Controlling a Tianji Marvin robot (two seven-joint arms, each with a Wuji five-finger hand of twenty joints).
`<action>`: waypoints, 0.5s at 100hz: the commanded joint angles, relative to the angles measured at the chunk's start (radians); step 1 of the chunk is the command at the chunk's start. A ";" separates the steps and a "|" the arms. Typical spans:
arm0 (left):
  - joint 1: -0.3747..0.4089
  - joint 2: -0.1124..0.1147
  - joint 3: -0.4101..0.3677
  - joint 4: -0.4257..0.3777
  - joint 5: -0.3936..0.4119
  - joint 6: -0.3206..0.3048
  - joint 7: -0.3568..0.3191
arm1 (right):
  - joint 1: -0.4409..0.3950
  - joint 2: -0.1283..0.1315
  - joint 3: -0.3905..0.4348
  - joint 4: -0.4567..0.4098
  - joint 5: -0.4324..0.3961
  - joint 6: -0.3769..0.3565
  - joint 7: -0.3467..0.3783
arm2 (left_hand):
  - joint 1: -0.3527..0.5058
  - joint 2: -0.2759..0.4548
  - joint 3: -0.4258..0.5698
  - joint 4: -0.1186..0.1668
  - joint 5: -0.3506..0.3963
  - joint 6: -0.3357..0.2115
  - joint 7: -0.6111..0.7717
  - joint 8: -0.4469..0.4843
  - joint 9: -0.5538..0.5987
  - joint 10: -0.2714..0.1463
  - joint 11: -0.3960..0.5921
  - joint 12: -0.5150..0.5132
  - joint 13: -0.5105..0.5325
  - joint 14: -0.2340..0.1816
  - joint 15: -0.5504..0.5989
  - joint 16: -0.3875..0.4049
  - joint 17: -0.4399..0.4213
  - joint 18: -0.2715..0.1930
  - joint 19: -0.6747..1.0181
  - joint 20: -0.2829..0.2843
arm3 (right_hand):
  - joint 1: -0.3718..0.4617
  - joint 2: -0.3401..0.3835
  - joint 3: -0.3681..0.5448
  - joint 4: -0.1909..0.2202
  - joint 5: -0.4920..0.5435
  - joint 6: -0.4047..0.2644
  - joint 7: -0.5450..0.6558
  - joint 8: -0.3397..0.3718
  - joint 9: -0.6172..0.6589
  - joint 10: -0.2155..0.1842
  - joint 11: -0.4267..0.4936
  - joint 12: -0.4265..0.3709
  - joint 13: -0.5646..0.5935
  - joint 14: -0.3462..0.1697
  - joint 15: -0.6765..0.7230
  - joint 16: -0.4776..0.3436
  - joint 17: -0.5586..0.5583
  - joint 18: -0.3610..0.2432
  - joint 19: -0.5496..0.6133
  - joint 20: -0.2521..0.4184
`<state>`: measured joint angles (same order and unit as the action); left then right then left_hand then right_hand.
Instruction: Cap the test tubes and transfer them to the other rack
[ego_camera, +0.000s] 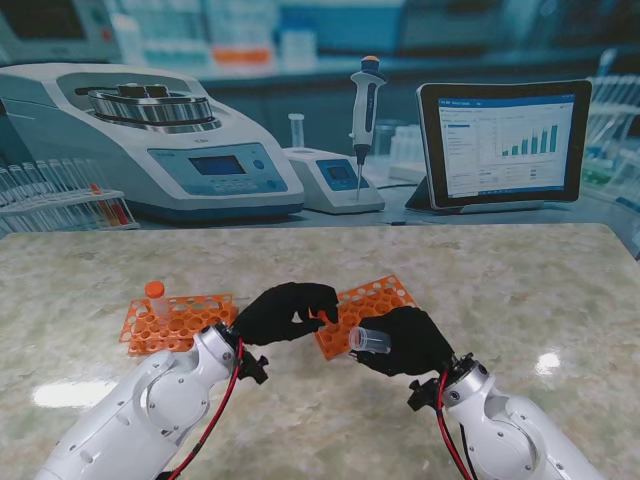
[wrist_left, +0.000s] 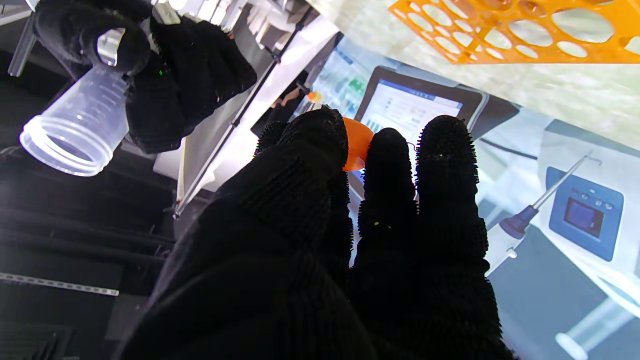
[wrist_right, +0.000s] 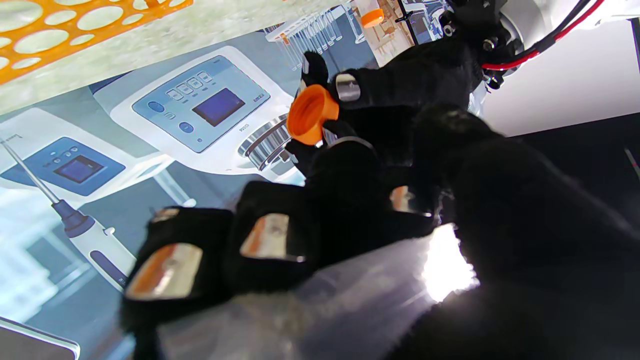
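left hand fingertips pinching orange cap; right hand fingers wrapped round clear open tube, mouth facing cap, apart, above marble table near right orange rack.

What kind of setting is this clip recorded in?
It looks like a laboratory bench, though the background may be a printed backdrop. A centrifuge, a pipette on a stand and a tablet showing charts sit behind a marble-patterned table with orange tube racks.
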<state>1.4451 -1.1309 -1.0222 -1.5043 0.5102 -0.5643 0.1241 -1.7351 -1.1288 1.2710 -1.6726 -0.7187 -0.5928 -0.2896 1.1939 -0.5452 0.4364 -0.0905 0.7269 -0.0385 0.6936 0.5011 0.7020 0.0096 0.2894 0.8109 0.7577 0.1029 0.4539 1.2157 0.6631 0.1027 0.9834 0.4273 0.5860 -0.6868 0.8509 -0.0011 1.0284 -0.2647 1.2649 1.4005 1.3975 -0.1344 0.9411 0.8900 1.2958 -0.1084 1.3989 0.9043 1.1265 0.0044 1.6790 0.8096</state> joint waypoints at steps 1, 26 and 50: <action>0.001 -0.008 0.001 -0.017 -0.010 -0.004 0.008 | -0.003 0.000 -0.004 0.002 0.006 0.002 0.011 | 0.097 0.009 0.072 0.024 0.027 0.034 0.012 0.007 0.002 0.033 0.055 0.000 0.017 -0.032 -0.022 0.019 -0.001 0.003 -0.021 -0.024 | 0.030 0.031 -0.004 -0.012 0.020 -0.083 0.046 0.054 0.043 0.009 0.004 0.017 0.026 -0.065 0.179 0.062 0.076 -0.110 0.315 0.046; 0.004 -0.020 0.008 -0.039 -0.029 -0.017 0.039 | -0.001 0.002 -0.010 -0.003 0.008 0.012 0.020 | 0.097 0.009 0.072 0.023 0.026 0.032 0.012 0.008 0.001 0.033 0.055 0.000 0.017 -0.033 -0.024 0.021 -0.001 0.003 -0.023 -0.023 | 0.030 0.029 -0.005 -0.013 0.020 -0.083 0.046 0.054 0.042 0.008 0.004 0.017 0.026 -0.065 0.179 0.062 0.076 -0.110 0.315 0.046; 0.014 -0.027 0.010 -0.064 -0.017 -0.034 0.072 | 0.000 0.003 -0.011 -0.001 0.006 0.016 0.022 | 0.097 0.009 0.073 0.024 0.026 0.033 0.013 0.008 0.000 0.033 0.056 -0.001 0.017 -0.032 -0.025 0.022 -0.001 0.003 -0.023 -0.022 | 0.030 0.030 -0.004 -0.012 0.022 -0.081 0.046 0.053 0.043 0.009 0.004 0.018 0.026 -0.065 0.179 0.062 0.076 -0.110 0.314 0.046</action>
<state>1.4530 -1.1521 -1.0141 -1.5501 0.4889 -0.5911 0.1903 -1.7305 -1.1258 1.2636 -1.6729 -0.7129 -0.5830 -0.2724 1.1941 -0.5454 0.4449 -0.0905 0.7270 -0.0371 0.6936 0.5011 0.7018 0.0104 0.2894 0.8109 0.7577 0.1054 0.4495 1.2235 0.6631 0.1042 0.9829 0.4273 0.5860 -0.6868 0.8509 -0.0011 1.0285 -0.2647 1.2649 1.4021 1.3975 -0.1344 0.9411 0.8900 1.2958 -0.1084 1.3988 0.9043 1.1265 0.0044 1.6790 0.8095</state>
